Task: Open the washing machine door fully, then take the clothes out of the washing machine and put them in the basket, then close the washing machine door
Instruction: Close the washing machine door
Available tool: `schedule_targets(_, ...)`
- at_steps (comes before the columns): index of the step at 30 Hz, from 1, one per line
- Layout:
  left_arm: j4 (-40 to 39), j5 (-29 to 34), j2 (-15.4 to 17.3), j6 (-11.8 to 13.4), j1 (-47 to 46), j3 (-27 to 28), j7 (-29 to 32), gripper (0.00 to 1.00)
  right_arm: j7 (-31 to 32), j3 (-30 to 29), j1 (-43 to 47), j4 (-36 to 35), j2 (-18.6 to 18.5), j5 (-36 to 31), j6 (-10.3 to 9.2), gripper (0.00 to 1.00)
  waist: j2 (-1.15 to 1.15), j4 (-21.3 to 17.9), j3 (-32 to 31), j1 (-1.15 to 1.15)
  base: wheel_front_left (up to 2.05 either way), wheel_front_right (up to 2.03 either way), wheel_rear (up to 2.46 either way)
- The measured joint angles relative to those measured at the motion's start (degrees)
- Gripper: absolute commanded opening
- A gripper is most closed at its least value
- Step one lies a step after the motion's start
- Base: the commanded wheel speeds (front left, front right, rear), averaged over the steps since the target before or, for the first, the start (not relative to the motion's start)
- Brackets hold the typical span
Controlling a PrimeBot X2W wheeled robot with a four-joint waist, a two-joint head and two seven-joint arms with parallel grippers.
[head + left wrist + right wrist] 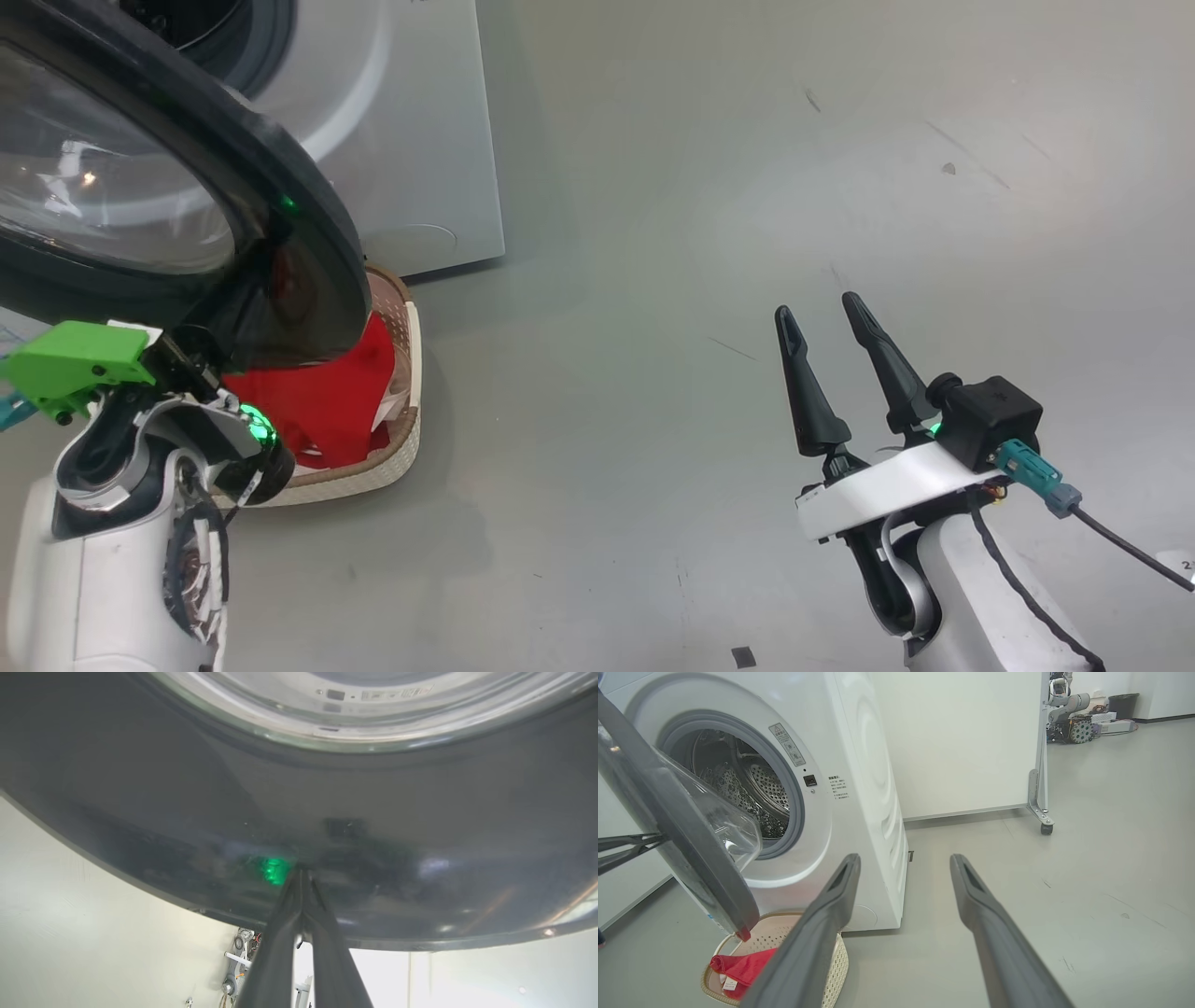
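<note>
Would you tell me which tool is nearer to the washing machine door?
Left. The left tool, shut, touches the washing machine door; the right tool hangs open over the floor, well to its right.

Ahead of the right gripper (904,858) the grey floor (1111,858) stretches away, scuffed in places. A dark fleck (1124,915) lies off to its right. Further ahead and right of the tips, a metal post (1038,765) stands on a caster (1046,828) at the right edge of a white partition (962,742). Far past that post — a heap of equipment (1071,718) and a black bin (1122,704).
</note>
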Motion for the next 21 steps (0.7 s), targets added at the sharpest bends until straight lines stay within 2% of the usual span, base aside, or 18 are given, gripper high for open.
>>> schedule_targets(11,2.3,-0.7,-0.3,0.0,-2.3,-1.7,-5.5,0.00,0.0,0.0,0.0,-0.3,0.0,0.3,0.00,1.00,0.00,-0.5,0.6,0.00,0.00,0.00,0.00)
schedule_targets(21,3.6,-1.1,-0.3,0.0,-2.7,-3.4,-7.4,0.00,0.0,0.0,0.0,-0.4,0.0,0.3,0.00,1.00,0.00,-0.4,0.0,0.00,0.00,0.00,0.00)
